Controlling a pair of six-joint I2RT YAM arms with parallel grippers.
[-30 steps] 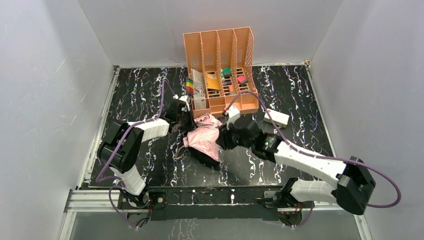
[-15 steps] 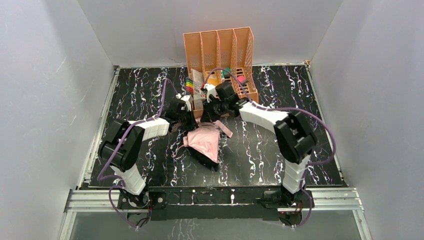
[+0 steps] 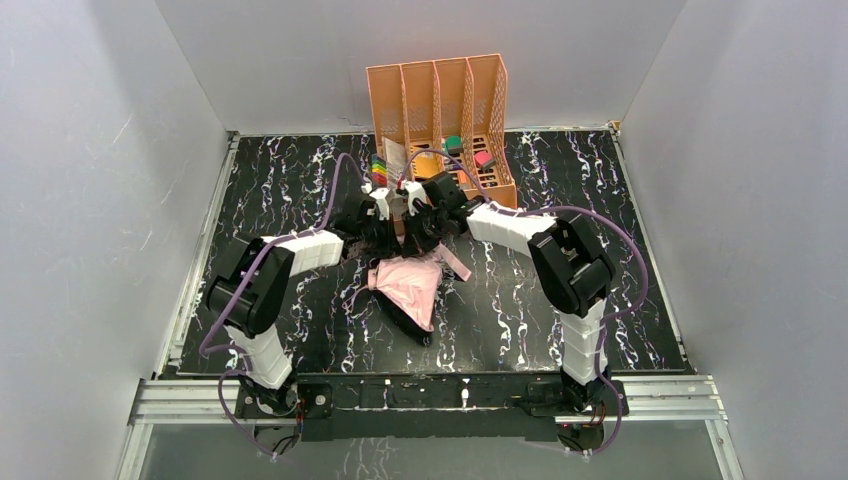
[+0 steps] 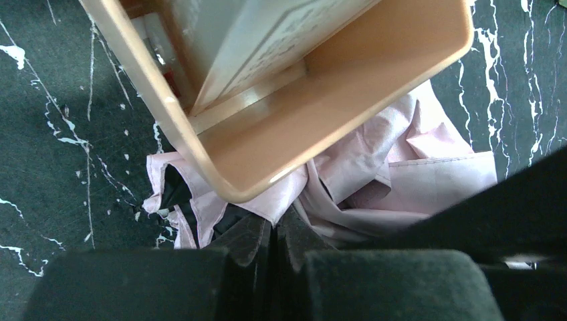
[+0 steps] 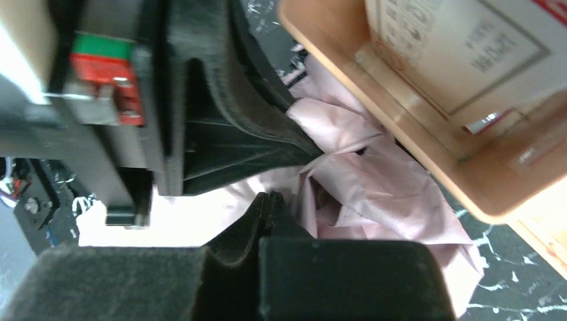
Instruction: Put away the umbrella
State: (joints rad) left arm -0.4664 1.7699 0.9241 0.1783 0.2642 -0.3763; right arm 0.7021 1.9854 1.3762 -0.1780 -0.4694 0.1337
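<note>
Swung up from its low stretch across the black, white-veined marble-pattern worktop (image 3: 270,190) a second ago, the right arm now stands folded with its elbow raised. Its right hand (image 3: 428,218) has gone from the side of the umbrella to a spot just in front of the orange perforated plastic desk organiser (image 3: 440,100). The left hand (image 3: 372,224) has edged a little closer to the organiser too, so the two hands sit side by side at its front left corner.

The compact folding umbrella of pale pink and black fabric (image 3: 408,282) lies crumpled on the worktop in front of the organiser. Its far end is bunched up against the organiser's base and its black part points away from it.

The left wrist view shows the left hand clenched, with pink fabric gathered to a point right at its fingertips (image 4: 273,231) beneath the organiser's corner. The right hand (image 5: 267,210) is clenched as well, its tips pressed into the pink folds; whether any cloth is caught there cannot be told.
</note>
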